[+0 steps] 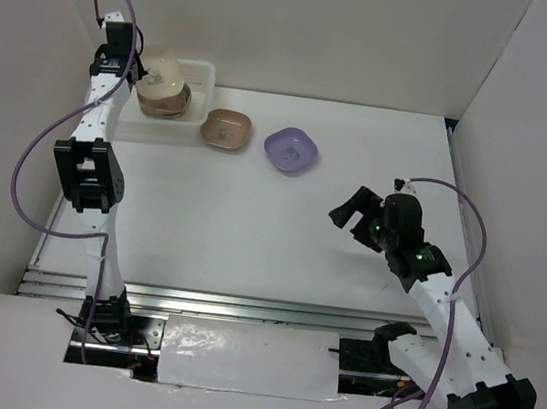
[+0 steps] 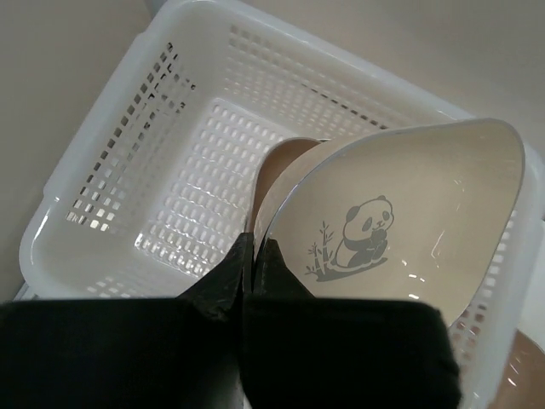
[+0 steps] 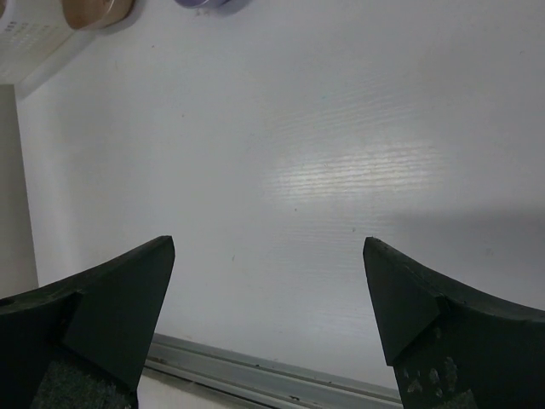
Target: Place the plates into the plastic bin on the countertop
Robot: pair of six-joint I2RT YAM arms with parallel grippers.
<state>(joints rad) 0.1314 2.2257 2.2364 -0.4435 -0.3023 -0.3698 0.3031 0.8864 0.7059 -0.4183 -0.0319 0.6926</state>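
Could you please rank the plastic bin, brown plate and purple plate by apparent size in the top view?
1. plastic bin, though partly hidden.
2. brown plate and purple plate look alike; left unranked.

White arm links [image 1: 101,252], black joints [image 1: 86,172] and end effectors [image 3: 268,256], looping purple cables [image 1: 17,176].

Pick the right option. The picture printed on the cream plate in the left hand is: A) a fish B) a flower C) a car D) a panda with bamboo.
D: the left wrist view shows a panda beside bamboo on the cream plate, pinched in the left hand over the plastic bin.
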